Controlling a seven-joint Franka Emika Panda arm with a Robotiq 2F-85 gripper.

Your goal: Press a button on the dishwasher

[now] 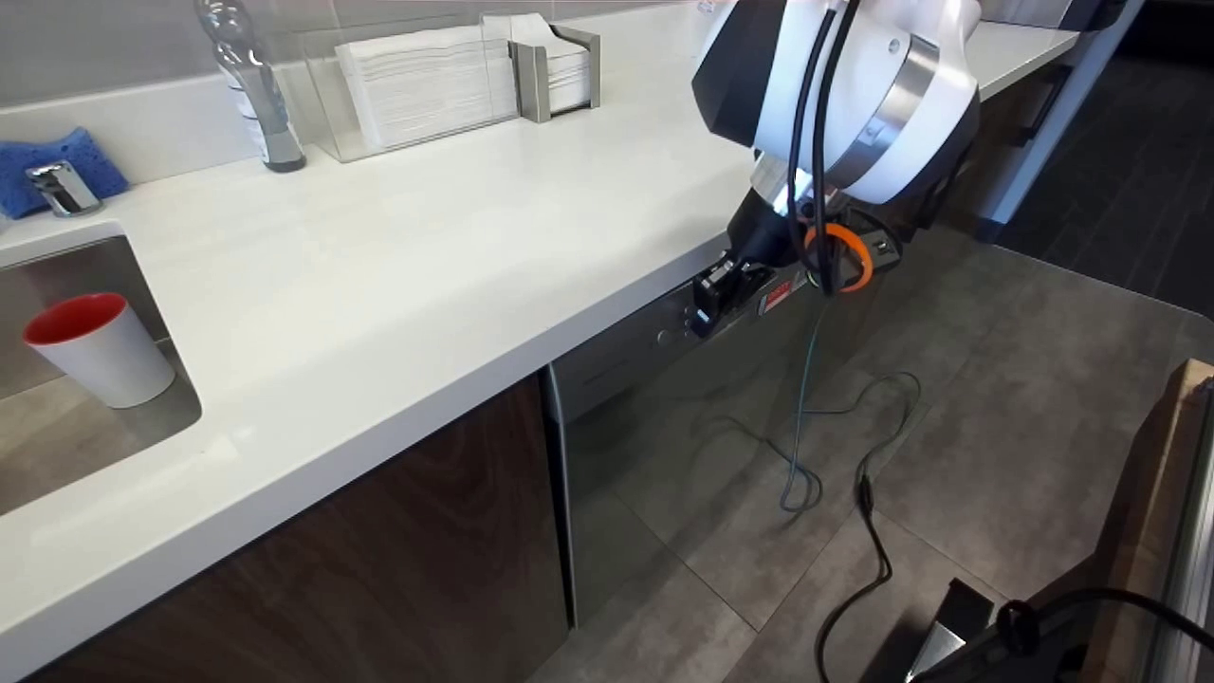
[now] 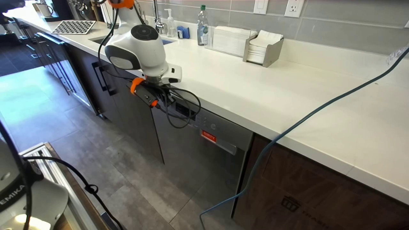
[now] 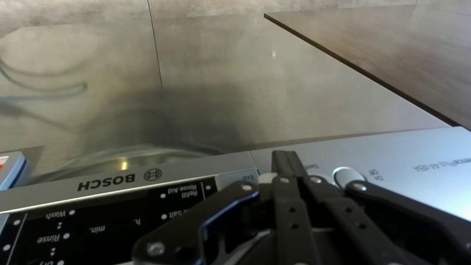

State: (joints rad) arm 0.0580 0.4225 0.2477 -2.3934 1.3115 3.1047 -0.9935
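Observation:
The dishwasher is a grey steel front (image 1: 654, 436) under the counter, also in an exterior view (image 2: 198, 163) and the wrist view (image 3: 206, 114). Its control strip (image 3: 397, 154) has a dark display (image 3: 110, 224) with upside-down lettering. A round On/Off button (image 3: 347, 176) sits right of my fingertips in the wrist view. Other pale buttons are partly hidden behind my fingers. My gripper (image 3: 288, 162) is shut and empty, fingertips together over the strip between the "Eco" and "Sanitize" labels. In an exterior view my gripper (image 1: 700, 321) is at the strip below the counter edge. I cannot tell whether it touches.
The white counter (image 1: 427, 256) overhangs the strip. A red "DIRTY" sign (image 2: 208, 135) sits on the dishwasher handle (image 2: 227, 147). Dark wood cabinet doors (image 1: 408, 550) flank it. Loose cables (image 2: 182, 118) hang round my wrist. A blue cable (image 2: 262, 153) crosses in front of the counter.

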